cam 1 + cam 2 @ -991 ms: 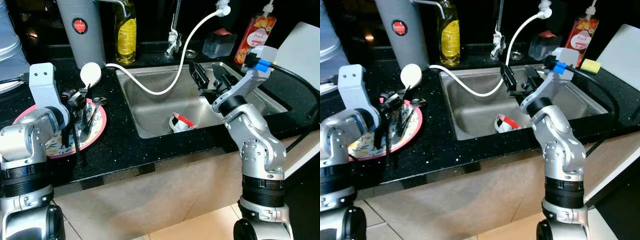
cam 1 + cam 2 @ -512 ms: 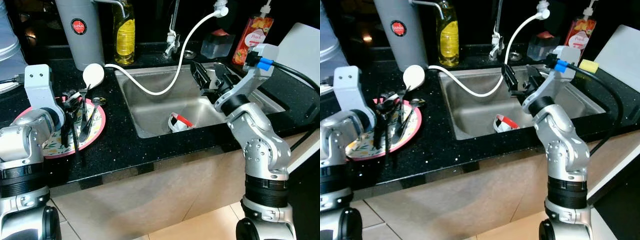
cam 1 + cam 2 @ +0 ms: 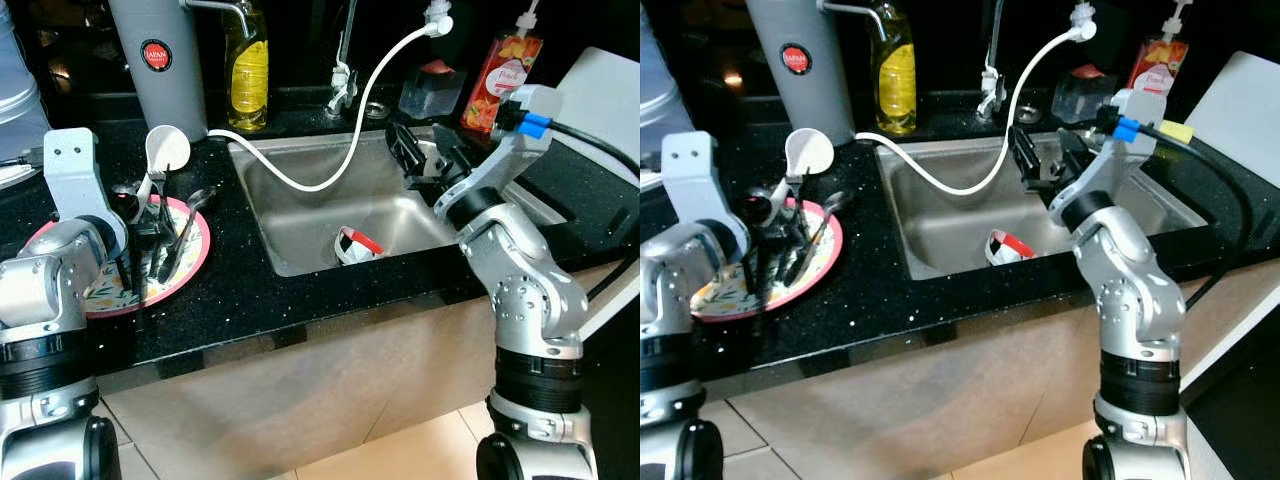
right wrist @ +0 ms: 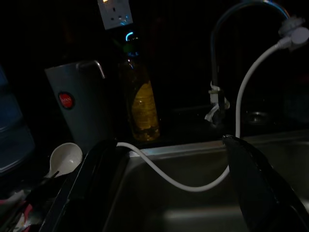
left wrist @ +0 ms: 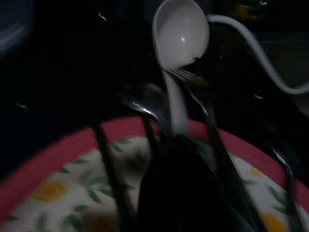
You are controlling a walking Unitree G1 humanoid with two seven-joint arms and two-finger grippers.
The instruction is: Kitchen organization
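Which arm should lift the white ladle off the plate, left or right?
Left. The left gripper is already over the floral plate, with the white ladle rising beside its jaws. The right gripper hangs open over the sink, across the counter.

Sink [image 3: 300, 215] basin mostly open; white hose [image 3: 330, 150] sags across its far left, crumpled cup [image 3: 355, 243] sits near front. Plate [image 3: 195, 262] left is crowded with utensils [image 3: 175, 225].

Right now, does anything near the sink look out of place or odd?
Yes. A red-and-white cup lies tipped on its side in the sink. A white hose droops from the tap end above across the basin onto the counter.
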